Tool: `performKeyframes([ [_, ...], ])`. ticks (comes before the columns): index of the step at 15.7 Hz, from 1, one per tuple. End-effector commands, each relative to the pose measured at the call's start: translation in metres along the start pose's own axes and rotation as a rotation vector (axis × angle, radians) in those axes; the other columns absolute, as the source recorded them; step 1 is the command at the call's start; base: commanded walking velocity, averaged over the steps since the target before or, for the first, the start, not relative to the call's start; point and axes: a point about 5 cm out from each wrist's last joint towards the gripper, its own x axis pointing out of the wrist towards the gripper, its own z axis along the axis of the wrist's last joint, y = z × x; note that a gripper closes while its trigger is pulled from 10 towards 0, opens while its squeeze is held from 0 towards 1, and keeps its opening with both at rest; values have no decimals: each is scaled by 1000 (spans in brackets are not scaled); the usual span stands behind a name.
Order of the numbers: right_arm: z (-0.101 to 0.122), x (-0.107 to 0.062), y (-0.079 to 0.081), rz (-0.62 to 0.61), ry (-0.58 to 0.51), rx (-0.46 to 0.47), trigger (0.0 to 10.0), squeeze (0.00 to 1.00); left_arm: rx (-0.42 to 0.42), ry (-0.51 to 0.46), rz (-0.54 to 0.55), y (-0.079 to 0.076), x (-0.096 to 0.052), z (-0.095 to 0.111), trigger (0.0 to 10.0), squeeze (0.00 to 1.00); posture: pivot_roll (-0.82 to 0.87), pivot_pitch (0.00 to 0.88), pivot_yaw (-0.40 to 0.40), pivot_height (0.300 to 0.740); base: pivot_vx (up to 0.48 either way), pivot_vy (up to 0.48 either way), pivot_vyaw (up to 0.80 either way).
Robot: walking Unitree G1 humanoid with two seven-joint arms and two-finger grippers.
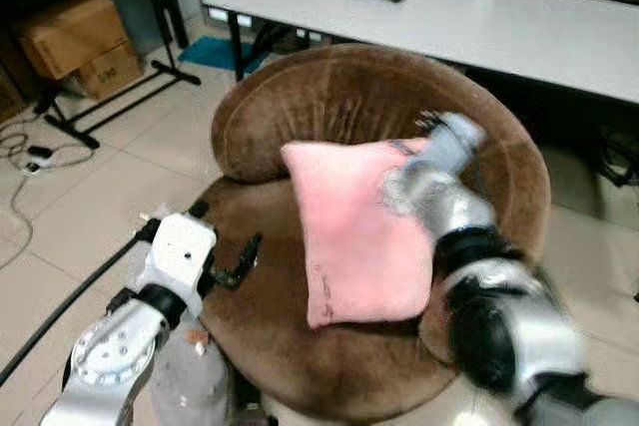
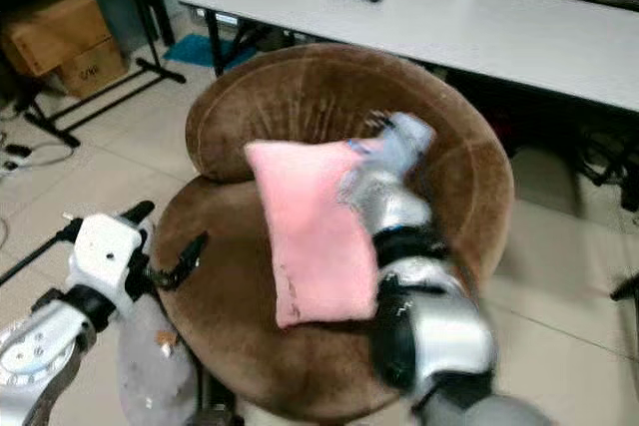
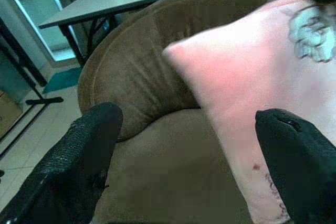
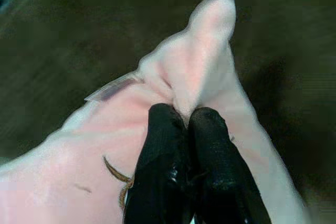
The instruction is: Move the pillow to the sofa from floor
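Over the brown sofa (image 1: 339, 107), the right gripper (image 4: 189, 116) is pinching the pink pillow (image 1: 359, 231) by its upper corner, fingers closed tight on the fabric. The pillow is hanging tilted, its lower edge touching the seat. The left gripper (image 3: 184, 156) is waiting just beside, spread wide and empty.

— Where is free room on the round brown velvet sofa (image 1: 300, 117)?
— Its seat's left half lies bare; the pink square pillow (image 1: 359, 231) blocks the right.
— Behind it?
— The curved backrest, then the long grey table (image 1: 499, 22).
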Motion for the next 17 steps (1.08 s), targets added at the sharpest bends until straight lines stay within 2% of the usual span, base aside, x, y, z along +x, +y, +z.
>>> performKeyframes([
  [1,29,6,-18,-104,-76,109,10000,0,6,-9,-7,3,0,4,10000,0,191,0,-13,740,0,0,0],
  [2,43,9,-29,-146,-107,161,10000,0,9,-9,-7,5,0,4,10000,0,191,0,-13,740,0,0,0],
  [4,57,11,-39,-176,-143,203,10000,0,11,-9,-8,7,1,5,10000,0,182,0,-5,740,0,0,0],
  [6,58,15,-51,-224,-148,213,10000,0,10,-17,-23,6,3,7,10000,0,179,0,-2,740,0,0,0],
  [8,42,17,-56,-246,-114,191,10000,0,-1,-9,-59,2,4,6,10000,0,175,0,1,740,0,0,0],
  [10,13,20,-65,-289,-33,186,10000,0,-22,28,-137,-6,2,1,10000,0,171,0,9,740,0,0,0],
  [12,-4,20,-69,-313,16,187,10000,0,-40,40,-158,-7,2,-1,10000,0,166,0,19,740,0,0,0],
  [17,-30,16,-55,-277,97,161,10000,0,-36,49,-178,2,5,0,10000,0,164,0,27,740,0,0,0],
])
